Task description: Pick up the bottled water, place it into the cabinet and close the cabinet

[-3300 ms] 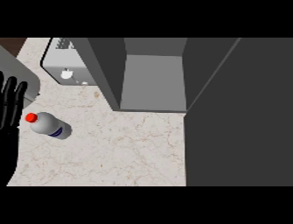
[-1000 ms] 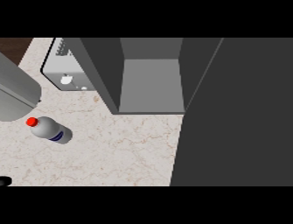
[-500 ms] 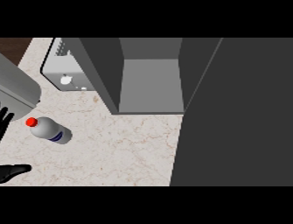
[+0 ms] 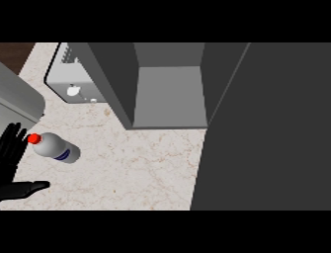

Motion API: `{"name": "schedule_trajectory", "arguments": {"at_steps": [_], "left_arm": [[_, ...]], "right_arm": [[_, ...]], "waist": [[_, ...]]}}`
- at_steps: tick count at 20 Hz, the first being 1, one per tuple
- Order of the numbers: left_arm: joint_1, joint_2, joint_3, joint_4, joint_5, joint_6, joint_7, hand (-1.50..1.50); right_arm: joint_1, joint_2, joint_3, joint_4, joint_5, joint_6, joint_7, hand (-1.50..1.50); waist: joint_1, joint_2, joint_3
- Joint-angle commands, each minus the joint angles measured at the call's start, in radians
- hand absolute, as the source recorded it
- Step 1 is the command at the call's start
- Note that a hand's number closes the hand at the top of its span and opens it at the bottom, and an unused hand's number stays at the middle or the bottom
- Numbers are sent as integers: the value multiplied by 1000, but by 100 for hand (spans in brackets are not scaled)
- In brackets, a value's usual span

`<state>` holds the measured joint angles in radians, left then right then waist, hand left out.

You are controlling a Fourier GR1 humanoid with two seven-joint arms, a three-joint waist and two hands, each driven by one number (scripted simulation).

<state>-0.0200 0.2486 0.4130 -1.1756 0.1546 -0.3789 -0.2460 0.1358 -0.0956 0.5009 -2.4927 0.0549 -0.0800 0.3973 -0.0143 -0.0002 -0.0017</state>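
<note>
The bottled water (image 4: 57,147) lies on its side on the marble counter (image 4: 131,173), white with a blue label and its red cap pointing up-left. My left hand (image 4: 0,174) is at the lower left, open, fingers straight up and thumb out to the right. Its fingertips (image 4: 13,133) are just left of the cap; I cannot tell whether they touch it. The grey cabinet (image 4: 169,94) stands open at the top centre with nothing inside. Its dark door (image 4: 277,128) fills the right side. My right hand does not show.
A light grey box-shaped appliance (image 4: 71,81) sits left of the cabinet at the back. A large grey rounded body (image 4: 4,99) slants across the upper left, just above the bottle. Bare counter lies between the bottle and the cabinet.
My left hand has come in from the left edge and shifted right, closer to the bottle's cap. The bottle and cabinet have not moved.
</note>
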Motion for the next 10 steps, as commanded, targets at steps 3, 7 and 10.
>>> {"name": "schedule_trajectory", "arguments": {"at_steps": [3, 7, 10], "left_arm": [[-122, 24, -14, 230, -56, -3, -131, -150], [-191, 51, 4, 410, -72, -8, -239, -150], [-223, 67, 22, 578, -90, -24, -363, -150]], "right_arm": [[0, 0, 53, -48, 139, -41, 3, -150], [-23, -35, -44, -51, 34, -16, 15, -150], [-14, -49, -19, -112, 56, -25, 57, -150]], "waist": [[0, 0, 0], [3, 2, 1], [-6, 3, -1]]}}
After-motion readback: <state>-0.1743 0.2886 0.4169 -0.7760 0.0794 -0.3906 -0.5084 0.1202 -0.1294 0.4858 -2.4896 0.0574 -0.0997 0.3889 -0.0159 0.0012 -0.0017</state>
